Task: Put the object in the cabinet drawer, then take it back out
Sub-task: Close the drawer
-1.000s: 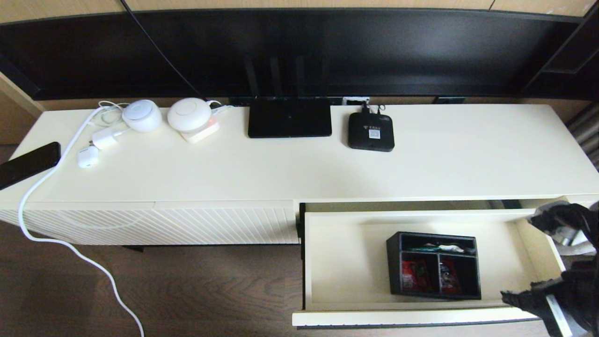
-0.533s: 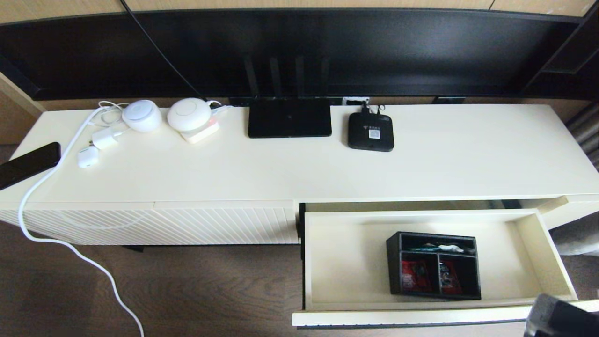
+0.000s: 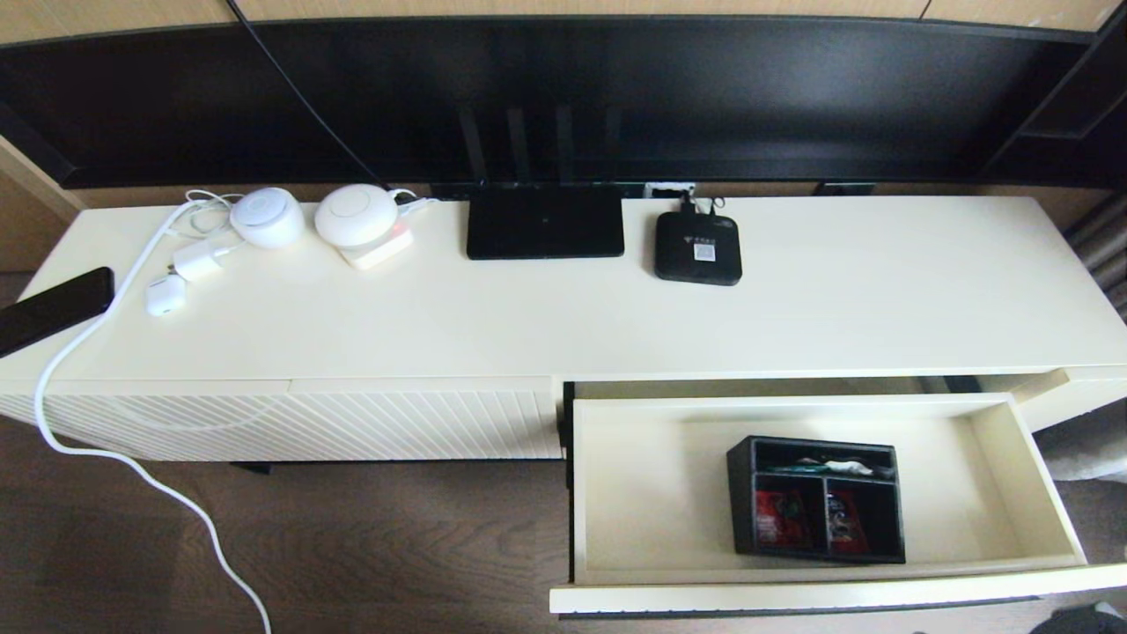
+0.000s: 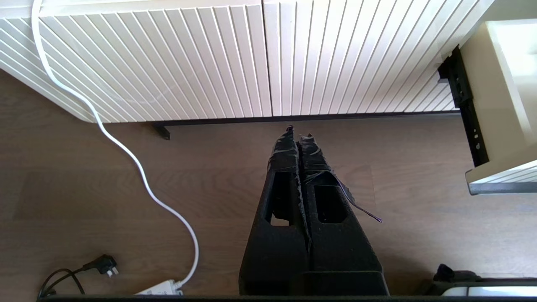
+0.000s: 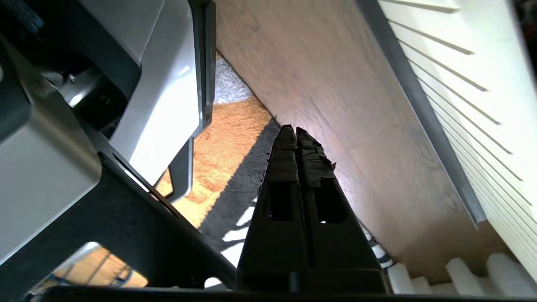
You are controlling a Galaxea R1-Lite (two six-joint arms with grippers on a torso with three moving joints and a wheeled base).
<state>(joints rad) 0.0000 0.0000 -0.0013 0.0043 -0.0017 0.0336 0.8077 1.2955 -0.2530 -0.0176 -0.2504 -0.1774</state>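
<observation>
In the head view the drawer (image 3: 616, 493) stands pulled out at the lower right of the frame, and the box (image 3: 817, 499) sits on its floor right of centre, nearer the front wall than the back, touching neither side wall. Its long axis runs left to right across the frame, the long compartment on the far side and the two small ones, with their coloured packets, on the near side. Neither arm shows here apart from a dark sliver at the bottom right corner, too small to tell what it is. On the cabinet top, a router (image 3: 544, 231) and a small black set-top box (image 3: 698, 249) sit at upper centre, well apart from the drawer. In the left wrist view the left gripper (image 4: 297, 133) hangs low over the wooden floor before the ribbed panel (image 4: 168, 58), fingers pressed together and empty; the drawer's corner shows at the right edge of that frame. In the right wrist view the right gripper (image 5: 291, 131) is also closed on nothing, low over the floor, with the ribbed drawer front along the right of that frame. Judging from this, the right arm is the nearer one, and the box lies above its fingers and beyond the drawer front, so the lift-out would call for rising over that wall first.
</observation>
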